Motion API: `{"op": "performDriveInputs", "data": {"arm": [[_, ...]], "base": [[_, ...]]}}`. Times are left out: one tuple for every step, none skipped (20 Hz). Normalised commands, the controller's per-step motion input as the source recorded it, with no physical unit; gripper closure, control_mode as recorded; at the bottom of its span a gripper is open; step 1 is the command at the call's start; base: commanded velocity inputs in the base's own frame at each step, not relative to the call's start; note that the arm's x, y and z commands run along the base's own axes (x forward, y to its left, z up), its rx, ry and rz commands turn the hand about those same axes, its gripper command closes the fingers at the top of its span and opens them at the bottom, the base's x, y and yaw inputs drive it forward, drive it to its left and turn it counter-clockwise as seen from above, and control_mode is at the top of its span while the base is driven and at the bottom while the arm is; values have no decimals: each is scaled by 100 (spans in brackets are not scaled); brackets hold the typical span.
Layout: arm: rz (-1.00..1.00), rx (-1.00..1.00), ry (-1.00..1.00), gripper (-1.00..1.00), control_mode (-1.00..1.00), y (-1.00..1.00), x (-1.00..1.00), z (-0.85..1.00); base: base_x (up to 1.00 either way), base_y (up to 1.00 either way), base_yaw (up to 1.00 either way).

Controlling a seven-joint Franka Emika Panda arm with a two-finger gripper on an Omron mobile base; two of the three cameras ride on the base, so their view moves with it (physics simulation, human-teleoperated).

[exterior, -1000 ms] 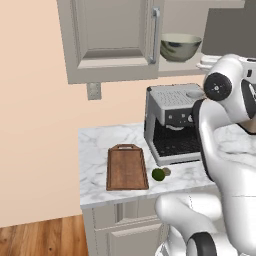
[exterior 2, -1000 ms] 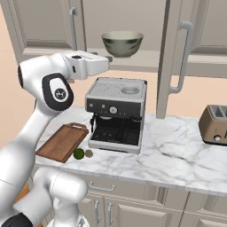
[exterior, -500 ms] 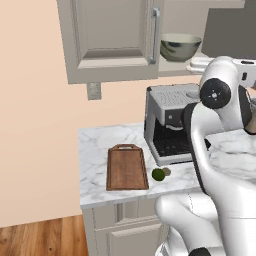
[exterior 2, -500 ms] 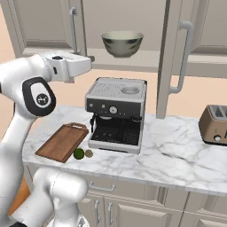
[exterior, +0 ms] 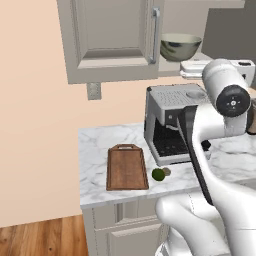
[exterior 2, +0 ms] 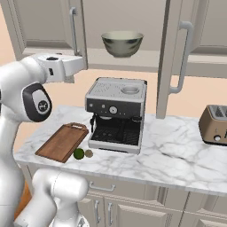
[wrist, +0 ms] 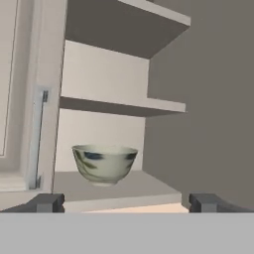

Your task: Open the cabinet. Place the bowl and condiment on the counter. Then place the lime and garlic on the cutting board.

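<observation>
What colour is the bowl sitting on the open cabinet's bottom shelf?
The wide round bowl is shiny cream with blue and green patches; clearest in the hand view.

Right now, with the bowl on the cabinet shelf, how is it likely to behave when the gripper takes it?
The bowl looks rigid, so it should keep its shape. Its glossy sides may be slippery, and it narrows to a small base, so a nudge could rock or slide it. The open gripper would probably grip better on the rim.

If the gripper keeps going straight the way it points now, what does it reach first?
Most likely the bowl on the cabinet's bottom shelf: it sits between the open gripper's fingertips in the hand view, slightly left of centre. Depth is unclear, but nothing shows in between.
</observation>
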Motion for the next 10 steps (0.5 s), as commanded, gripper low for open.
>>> {"op": "performDriveInputs", "data": {"arm": [[24,0,0,-100,-100,24,0,0],[24,0,0,-100,-100,24,0,0],[23,0,0,-100,-100,28,0,0],[23,0,0,-100,-100,28,0,0],[22,0,0,-100,-100,24,0,0],[21,0,0,-100,-100,32,0,0],[21,0,0,-100,-100,35,0,0],[20,0,0,-100,-100,35,0,0],[19,0,0,-100,-100,30,0,0],[16,0,0,-100,-100,34,0,0]], "base": [[0,0,0],[0,0,0],[0,0,0],[0,0,0],[0,0,0],[0,0,0],[0,0,0],[0,0,0],[0,0,0],[0,0,0]]}}
